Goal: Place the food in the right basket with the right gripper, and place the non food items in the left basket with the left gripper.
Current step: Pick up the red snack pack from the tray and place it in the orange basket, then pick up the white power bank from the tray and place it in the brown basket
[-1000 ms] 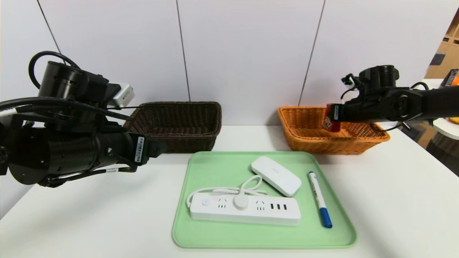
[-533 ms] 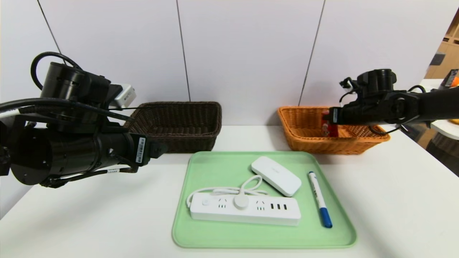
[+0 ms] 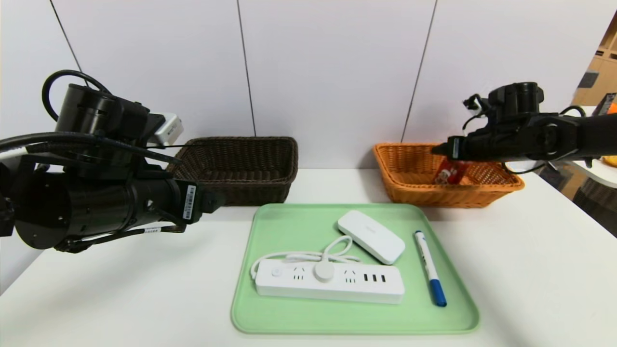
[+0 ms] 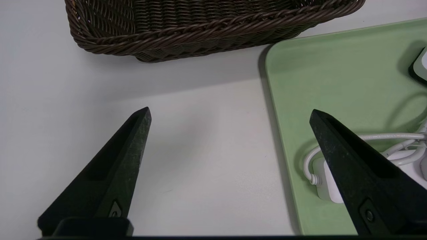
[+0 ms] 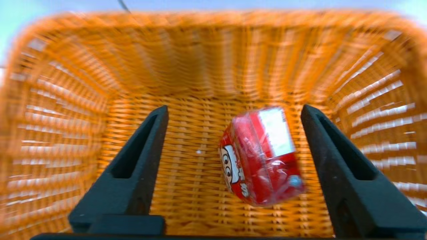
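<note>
1. Two wicker baskets are sitting toward the far edge of the counter (image 3: pixel 120 299): the dark brown basket (image 3: pixel 241 190) past the far left corner of the green tray (image 3: pixel 308 320), and the orange-tan basket (image 3: pixel 405 190) past its far right corner.
2. The red drink carton (image 5: pixel 263 156) is inside the orange-tan one, kinda tilted, with part of the cartoon face and some white print showing.
3. Right gripper (image 5: pixel 236 108) is right over that basket, fingers released and spread wide, one on either side of the carton. You can see gaps on both sides, so it's not gripping it.
4. Left gripper (image 4: pixel 231 109) is hanging out above the counter by the left edge of the tray, on the near side of the dark basket. Fingers wide apart, nothing between them.
5. Stuff on the tray: the power strip (image 3: pixel 337 294) lies lengthwise nearer the front edge, and its white cord (image 3: pixel 274 254) is looped behind it, with the round plug (image 3: pixel 324 271) on top.
6. The flat white device (image 3: pixel 371 236) lies at an angle behind the strip's right half, and the blue-capped marker (image 3: pixel 426 255) is along the tray's right edge, cap toward the front.
</note>
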Robot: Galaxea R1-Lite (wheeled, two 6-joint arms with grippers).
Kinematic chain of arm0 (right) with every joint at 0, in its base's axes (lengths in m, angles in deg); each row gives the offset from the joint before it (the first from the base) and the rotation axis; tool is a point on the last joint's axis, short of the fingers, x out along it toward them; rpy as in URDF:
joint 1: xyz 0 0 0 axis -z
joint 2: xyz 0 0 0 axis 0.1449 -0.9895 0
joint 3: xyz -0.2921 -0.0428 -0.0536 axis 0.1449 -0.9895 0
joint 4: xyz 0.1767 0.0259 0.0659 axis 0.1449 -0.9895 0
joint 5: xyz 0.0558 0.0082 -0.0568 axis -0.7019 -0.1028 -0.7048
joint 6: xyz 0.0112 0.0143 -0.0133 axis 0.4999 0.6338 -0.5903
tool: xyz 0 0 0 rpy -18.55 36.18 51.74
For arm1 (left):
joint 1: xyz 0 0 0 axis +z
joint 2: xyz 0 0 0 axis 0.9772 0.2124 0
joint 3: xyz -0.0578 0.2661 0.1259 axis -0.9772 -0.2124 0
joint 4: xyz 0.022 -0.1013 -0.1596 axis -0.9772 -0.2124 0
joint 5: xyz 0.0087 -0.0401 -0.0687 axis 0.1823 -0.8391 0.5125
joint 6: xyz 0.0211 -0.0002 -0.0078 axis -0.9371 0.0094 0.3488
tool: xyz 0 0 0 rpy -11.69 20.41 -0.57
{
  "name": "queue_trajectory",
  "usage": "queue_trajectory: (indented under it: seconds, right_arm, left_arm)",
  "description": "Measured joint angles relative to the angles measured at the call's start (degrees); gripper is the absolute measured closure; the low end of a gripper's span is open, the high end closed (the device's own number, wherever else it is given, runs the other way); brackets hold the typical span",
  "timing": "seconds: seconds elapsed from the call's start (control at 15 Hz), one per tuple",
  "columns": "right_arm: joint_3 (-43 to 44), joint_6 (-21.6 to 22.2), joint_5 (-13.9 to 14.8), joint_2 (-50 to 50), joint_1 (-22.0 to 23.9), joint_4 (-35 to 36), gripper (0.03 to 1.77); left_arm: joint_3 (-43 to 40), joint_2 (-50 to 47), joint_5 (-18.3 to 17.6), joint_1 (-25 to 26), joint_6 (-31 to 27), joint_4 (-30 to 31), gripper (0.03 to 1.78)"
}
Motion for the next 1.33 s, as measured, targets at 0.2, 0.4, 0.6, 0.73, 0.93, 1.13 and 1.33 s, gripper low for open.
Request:
queue_trajectory:
  seconds: [0.2,0.4,0.6,0.73,0.93,1.13,1.33]
  right_arm:
    - [-0.46,-0.11,0.41,6.23,-1.34,-1.05,0.31]
    - [-0.83,-0.35,0.63,13.51,-2.4,-3.83,0.24]
    - [-0.88,-0.91,0.56,20.72,-2.78,-9.22,0.19]
    - [-1.46,-1.56,0.87,24.55,-2.86,-11.93,0.17]
    - [-2.51,-4.1,0.41,28.92,-2.84,-15.56,0.14]
    - [0.13,-4.36,0.23,31.73,-4.99,-25.88,0.13]
    - [3.08,-4.25,0.87,32.77,-9.47,-35.86,0.11]
  left_arm:
    - [0.13,-0.1,0.04,0.07,0.0,0.0,0.12]
    - [0.77,-0.39,0.26,0.13,-0.11,0.0,0.12]
    - [1.33,-0.43,1.99,0.13,-0.87,0.5,0.12]
    - [1.41,-0.41,3.82,0.11,-1.94,3.12,0.12]
    - [0.55,-0.73,4.86,0.11,-5.6,7.46,0.12]
    - [0.77,-1.55,4.41,-0.15,-6.46,7.22,0.12]
    - [1.05,-1.8,4.36,-1.3,-6.57,7.05,0.12]
